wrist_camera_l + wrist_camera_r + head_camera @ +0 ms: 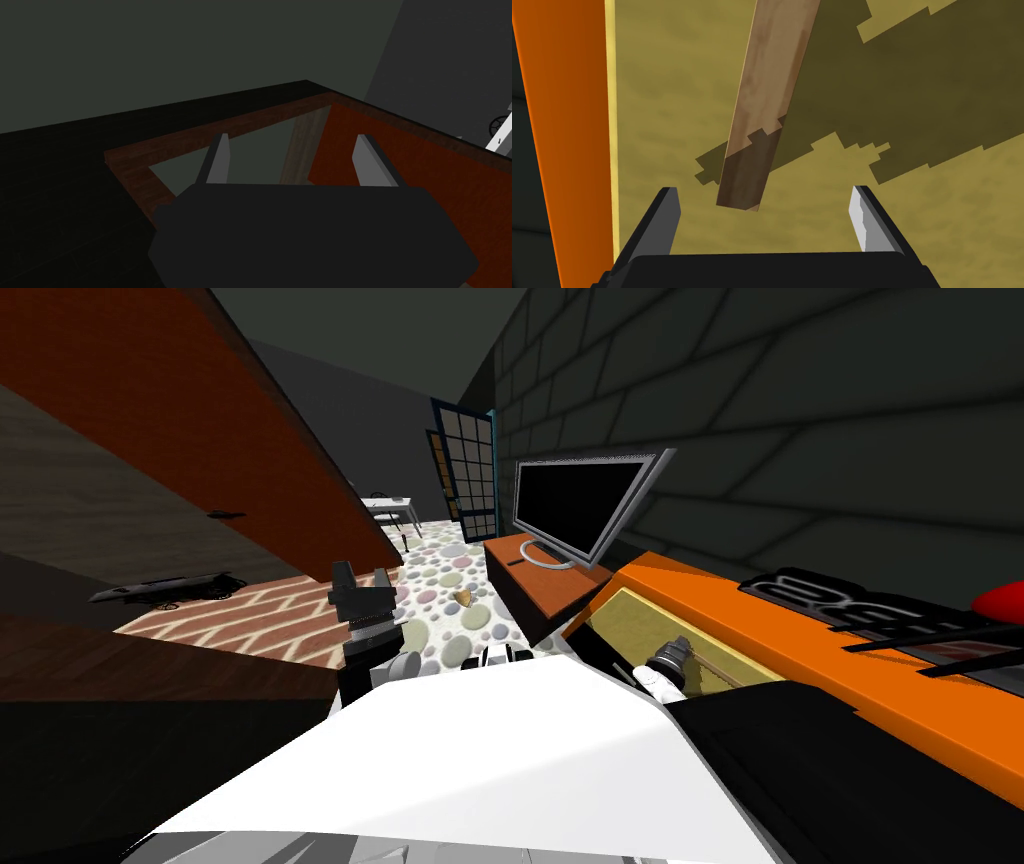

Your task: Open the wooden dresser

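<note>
Right tool [763, 190] spread; dresser handle [772, 90] points lengthwise away, slanted.

The orange-topped dresser [800, 638], whose yellow front faces the right gripper [764, 192] and its spread jaws, carries a black openwork object [830, 598] and something red [1000, 600]. Beyond those jaws, a low red-brown stand [545, 588] bears 1 flat screen [575, 503]. Below them, pebble-patterned floor [440, 558] lies beside a herringbone furniture board.
</note>
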Motion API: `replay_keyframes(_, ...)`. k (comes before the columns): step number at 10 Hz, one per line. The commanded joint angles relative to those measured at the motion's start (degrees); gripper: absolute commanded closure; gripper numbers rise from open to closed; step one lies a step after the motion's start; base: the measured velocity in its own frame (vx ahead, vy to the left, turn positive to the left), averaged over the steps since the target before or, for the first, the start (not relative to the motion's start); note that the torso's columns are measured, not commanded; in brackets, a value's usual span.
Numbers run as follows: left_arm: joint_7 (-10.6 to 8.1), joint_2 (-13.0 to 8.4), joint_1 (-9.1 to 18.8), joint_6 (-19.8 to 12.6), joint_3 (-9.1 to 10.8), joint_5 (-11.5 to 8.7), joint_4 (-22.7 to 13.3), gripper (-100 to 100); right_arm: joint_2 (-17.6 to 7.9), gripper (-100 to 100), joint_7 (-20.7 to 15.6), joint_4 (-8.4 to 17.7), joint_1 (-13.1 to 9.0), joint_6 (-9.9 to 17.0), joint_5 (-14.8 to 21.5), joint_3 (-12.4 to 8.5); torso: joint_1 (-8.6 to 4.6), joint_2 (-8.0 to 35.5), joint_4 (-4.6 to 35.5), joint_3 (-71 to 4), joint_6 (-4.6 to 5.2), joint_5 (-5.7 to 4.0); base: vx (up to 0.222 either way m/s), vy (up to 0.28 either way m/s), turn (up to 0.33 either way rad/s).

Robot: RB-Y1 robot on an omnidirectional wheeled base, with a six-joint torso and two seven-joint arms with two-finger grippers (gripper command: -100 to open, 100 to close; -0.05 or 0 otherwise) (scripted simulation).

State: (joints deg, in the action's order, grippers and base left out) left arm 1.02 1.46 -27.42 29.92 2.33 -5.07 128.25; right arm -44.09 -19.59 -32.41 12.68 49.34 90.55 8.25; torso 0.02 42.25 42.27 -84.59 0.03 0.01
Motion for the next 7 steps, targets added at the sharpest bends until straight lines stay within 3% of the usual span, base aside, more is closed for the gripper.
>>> replay_keyframes(1, 0.00, 0.00, -0.01, 0.00, 0.00, 0.00, 0.00, 0, -0.07, 100, 0.81, -0.09, 0.33, 0.30, 0.67, 0.65, 0.02, -0.17, -0.05, -0.10, 0.02, 0.00, 0.058, 0.004, -0.208)
replay_keyframes(3, 0.00, 0.00, -0.05, 0.01, 0.01, 0.00, 0.01, 0, -0.23, 100, 2.62, -1.49, 1.87, 1.22, 1.97, 1.91, -0.41, -0.45, -0.26, -0.19, 0.31, -0.46, 0.160, 0.024, -0.245)
replay_keyframes(5, 0.00, 0.00, -0.05, 0.01, 0.01, 0.00, 0.01, 0, -0.45, 100, 5.03, -3.36, 3.92, 2.46, 3.71, 3.59, -0.46, -0.06, -0.10, 0.06, -0.05, -0.48, 0.147, 0.054, -0.217)
replay_keyframes(6, 0.00, 0.00, -0.04, 0.01, 0.01, 0.00, 0.01, 0, -0.71, 100, 4.40, -2.32, 3.03, 2.45, 3.29, 2.97, -0.50, -0.04, -0.08, 0.10, -0.11, -0.55, 0.064, 0.030, -0.069)
replay_keyframes(7, 0.00, 0.00, -0.02, 0.01, 0.01, 0.00, 0.00, 0, -1.77, 100, 3.48, -4.02, 2.50, 3.64, 0.76, 5.79, -0.55, 0.12, 0.00, 0.16, -0.26, -0.45, -0.010, 0.018, -0.103)
